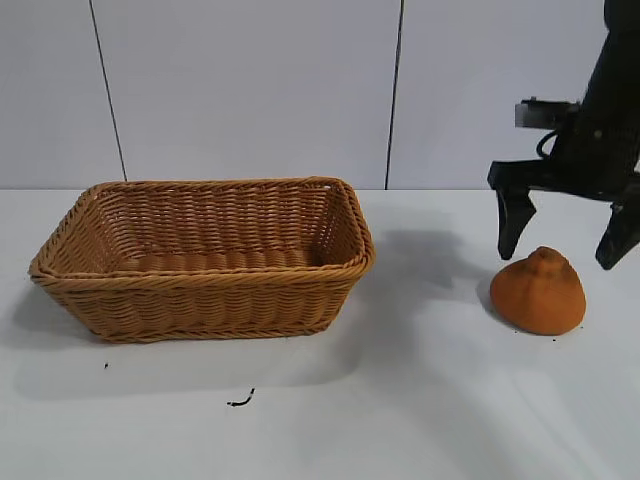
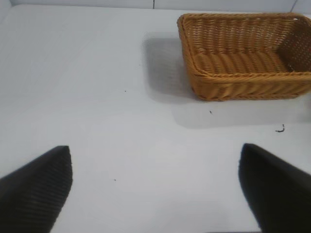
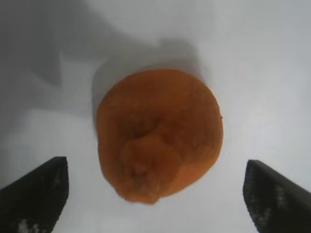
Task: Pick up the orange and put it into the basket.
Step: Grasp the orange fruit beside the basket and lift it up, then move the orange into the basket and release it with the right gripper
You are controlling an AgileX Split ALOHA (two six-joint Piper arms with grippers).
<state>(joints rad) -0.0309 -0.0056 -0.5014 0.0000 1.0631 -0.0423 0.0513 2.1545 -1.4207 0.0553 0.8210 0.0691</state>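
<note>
The orange [image 1: 539,291] sits on the white table at the right, its knobby neck pointing up. It fills the middle of the right wrist view [image 3: 159,133]. My right gripper [image 1: 565,248] hangs just above it, open and empty, one finger to each side of the fruit and clear of it; it is also in its own wrist view [image 3: 156,167]. The tan wicker basket [image 1: 345,268] stands empty at the left of the table, also in the left wrist view [image 2: 197,73]. My left gripper [image 2: 155,158] is open and empty over bare table, away from the basket.
A small dark mark [image 1: 240,401] lies on the table in front of the basket. A pale panelled wall [image 1: 250,90] stands behind the table.
</note>
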